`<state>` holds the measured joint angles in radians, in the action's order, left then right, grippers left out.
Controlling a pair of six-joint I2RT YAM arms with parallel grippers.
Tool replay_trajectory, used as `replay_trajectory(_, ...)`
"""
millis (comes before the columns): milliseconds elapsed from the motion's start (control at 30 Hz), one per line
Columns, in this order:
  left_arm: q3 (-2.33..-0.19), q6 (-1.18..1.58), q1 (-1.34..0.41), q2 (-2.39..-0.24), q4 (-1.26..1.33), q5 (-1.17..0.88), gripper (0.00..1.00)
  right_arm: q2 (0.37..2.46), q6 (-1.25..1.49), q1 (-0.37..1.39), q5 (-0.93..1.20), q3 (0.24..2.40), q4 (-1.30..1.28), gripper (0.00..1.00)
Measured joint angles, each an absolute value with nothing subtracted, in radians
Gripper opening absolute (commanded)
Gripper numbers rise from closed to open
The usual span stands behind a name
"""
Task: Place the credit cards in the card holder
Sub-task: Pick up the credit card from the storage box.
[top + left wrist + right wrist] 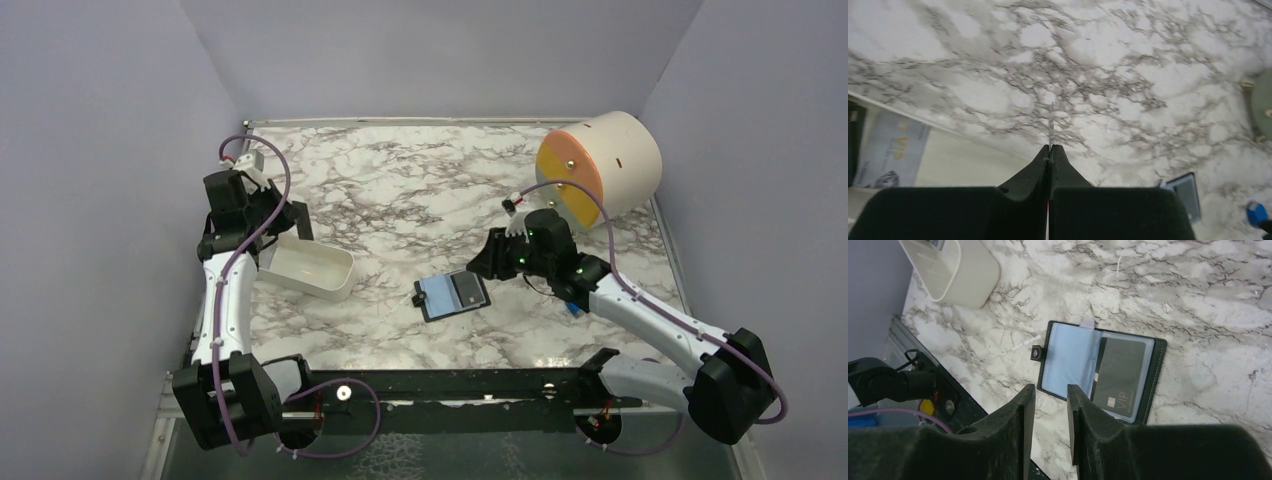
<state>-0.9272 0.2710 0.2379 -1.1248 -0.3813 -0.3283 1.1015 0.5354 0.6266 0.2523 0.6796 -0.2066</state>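
The card holder (452,295) lies open on the marble, light blue inside. A dark credit card (1118,377) marked VIP sits in its right sleeve, and its stud tab (1036,353) sticks out to the left. My right gripper (1050,390) hovers open and empty above the holder's far edge. My left gripper (1050,147) is shut on a thin credit card (1050,125), seen edge-on and standing out past the fingertips. It hangs over the far end of the white tray (963,162). Another card (893,150), pale with VIP print, rests in that tray.
The white oblong tray (310,268) stands left of the holder. A large cream cylinder with an orange and yellow face (600,165) lies at the back right. A small blue block (1257,212) sits on the table under the right forearm. Purple walls close in the table.
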Motion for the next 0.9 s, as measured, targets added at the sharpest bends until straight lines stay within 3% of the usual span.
replay_trajectory(300, -0.868, 0.463, 0.167, -1.093, -0.319, -0.717, 0.0, 1.116, 0.637, 0.627, 0.352, 0.695, -0.093, 0.31)
replay_trajectory(600, -0.716, 0.691, -0.033, -0.978, -0.11, -0.829, 0.0, 1.148, 0.792, 0.627, 0.517, 0.67, 0.183, 0.35)
replay_trajectory(900, -0.541, 0.978, -0.139, -0.939, 0.178, -0.853, 0.0, 1.195, 0.931, 0.627, 0.63, 0.65, 0.398, 0.47)
